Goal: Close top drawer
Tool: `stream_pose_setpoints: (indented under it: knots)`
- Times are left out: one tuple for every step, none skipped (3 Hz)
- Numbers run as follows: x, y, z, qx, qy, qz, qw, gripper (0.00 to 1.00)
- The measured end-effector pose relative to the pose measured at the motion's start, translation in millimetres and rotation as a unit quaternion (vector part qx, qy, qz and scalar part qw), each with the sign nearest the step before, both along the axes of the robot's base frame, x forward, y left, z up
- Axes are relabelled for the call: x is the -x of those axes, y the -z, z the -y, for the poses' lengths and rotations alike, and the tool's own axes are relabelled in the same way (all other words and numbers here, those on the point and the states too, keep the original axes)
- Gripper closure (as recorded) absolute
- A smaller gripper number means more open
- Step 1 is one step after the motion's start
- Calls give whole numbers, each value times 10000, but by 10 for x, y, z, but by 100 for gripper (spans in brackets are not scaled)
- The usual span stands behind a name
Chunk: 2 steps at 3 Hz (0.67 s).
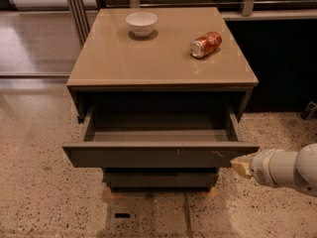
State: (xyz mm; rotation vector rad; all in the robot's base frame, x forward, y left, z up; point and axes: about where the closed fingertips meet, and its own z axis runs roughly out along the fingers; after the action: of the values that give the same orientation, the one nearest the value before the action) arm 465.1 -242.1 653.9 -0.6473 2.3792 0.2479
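That gripper (241, 166) sits low on the right, its pale tip right at the lower right corner of the top drawer (148, 155) front and seemingly touching it. It is shut. The white arm (287, 168) behind it reaches in from the right edge.

The top drawer stands pulled well out from under the surface (163, 63), its shallow grey inside showing with nothing in it that I can see. By my reckoning the closing is under way, but most of the push back into the cabinet is left.

As for room, the path straight back looks free. The drawer's side rails run into the dark opening with nothing across them. The narrower lower drawer fronts (161, 178) sit recessed beneath, out of the way. A push so near the corner might skew the drawer, I'd guess. The speckled floor (44, 197) gives the arm space on the right. The bowl (141, 23) and the can (205, 43) lie on the surface, well apart from the drawer.
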Motion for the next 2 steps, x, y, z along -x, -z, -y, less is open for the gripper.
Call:
stream_pose_setpoints:
  knots:
    - [-394, 46, 2, 213, -120, 115, 9996, 100]
    - [-504, 46, 16, 301, -143, 171, 9993, 100]
